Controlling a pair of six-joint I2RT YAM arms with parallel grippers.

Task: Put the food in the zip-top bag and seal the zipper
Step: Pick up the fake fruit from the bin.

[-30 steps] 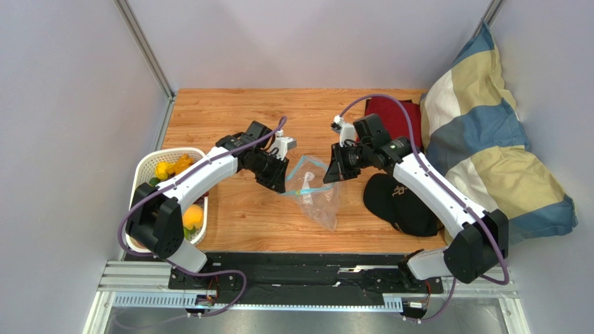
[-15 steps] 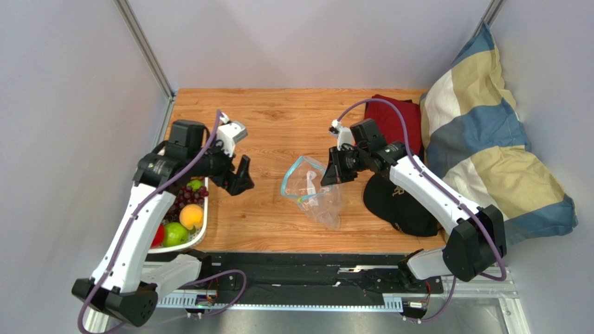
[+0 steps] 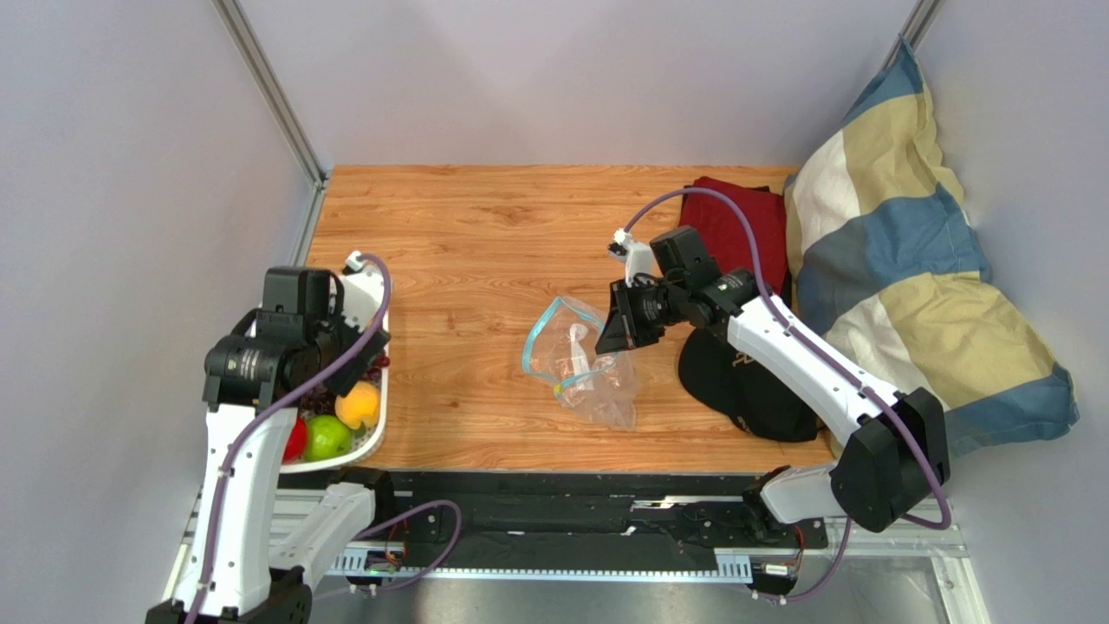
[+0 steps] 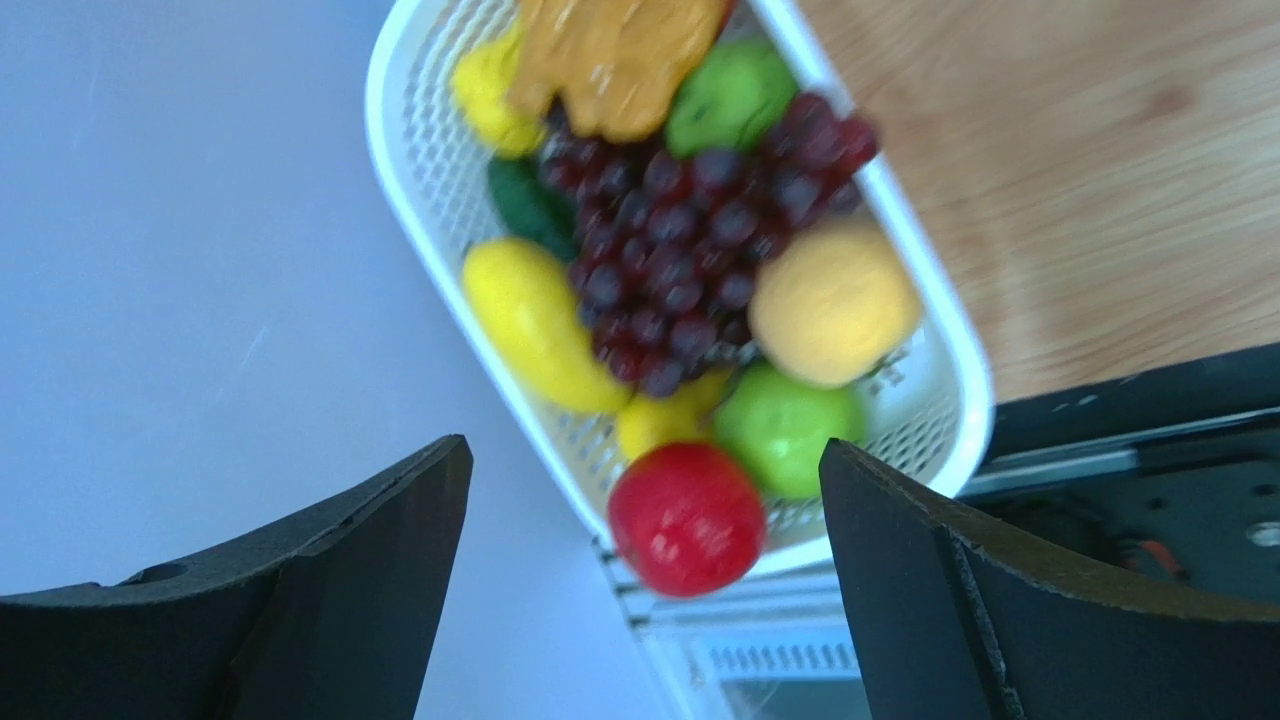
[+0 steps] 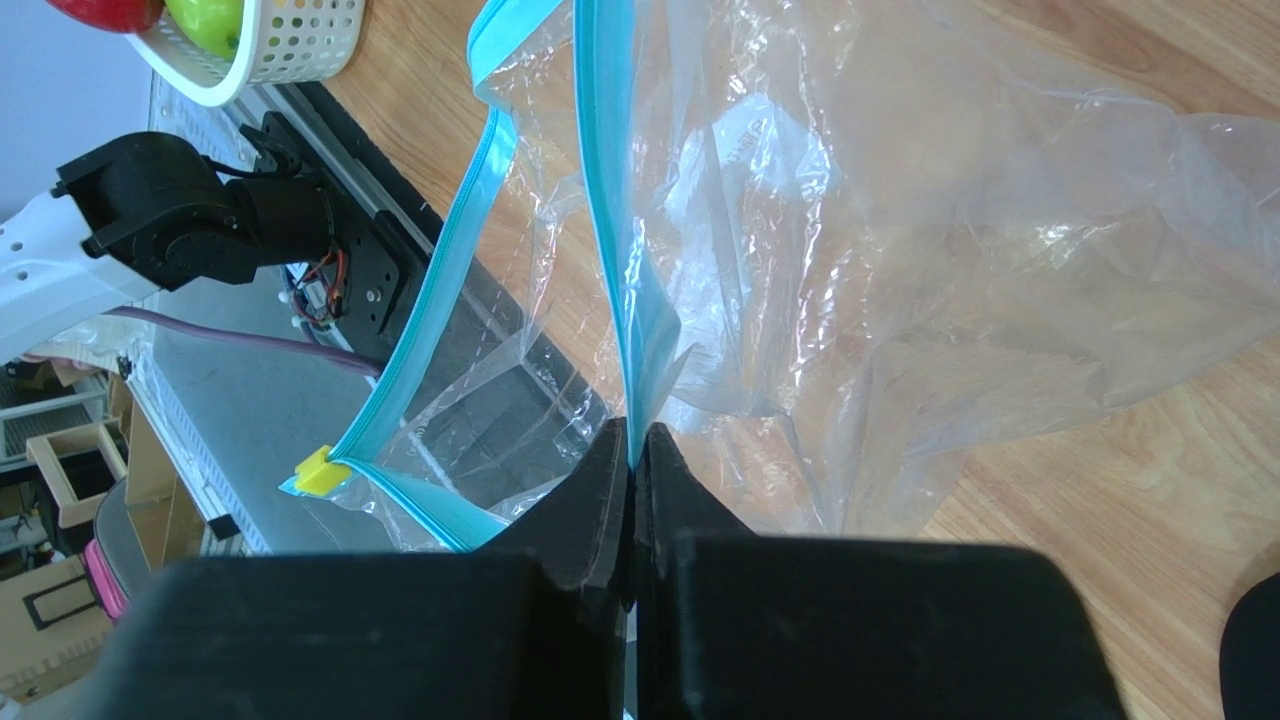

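The food lies in a white basket (image 4: pixel 962 405) at the table's left: dark grapes (image 4: pixel 676 255), a red apple (image 4: pixel 687 518), a green apple (image 4: pixel 781 428), a peach (image 4: pixel 834 300), yellow pieces (image 4: pixel 534 323) and an orange cluster (image 4: pixel 624 60). My left gripper (image 4: pixel 643 458) hovers above the basket (image 3: pixel 341 458), open and holding nothing. The clear zip-top bag (image 3: pixel 579 364) lies mid-table with its mouth gaping. My right gripper (image 5: pixel 634 435) is shut on one side of its blue zipper (image 5: pixel 609 225) and holds that edge up. A yellow slider (image 5: pixel 313 473) sits at the zipper's end.
A black cap (image 3: pixel 749 384) lies just right of the bag, under the right arm. A red cloth (image 3: pixel 729 208) and a large checked pillow (image 3: pixel 911 260) fill the right side. The black base rail (image 3: pixel 560 501) runs along the near edge.
My left arm has swung from the bag's mouth back to the basket, and its jaws have opened wide. The right gripper keeps its hold, and the bag's mouth gapes wider.
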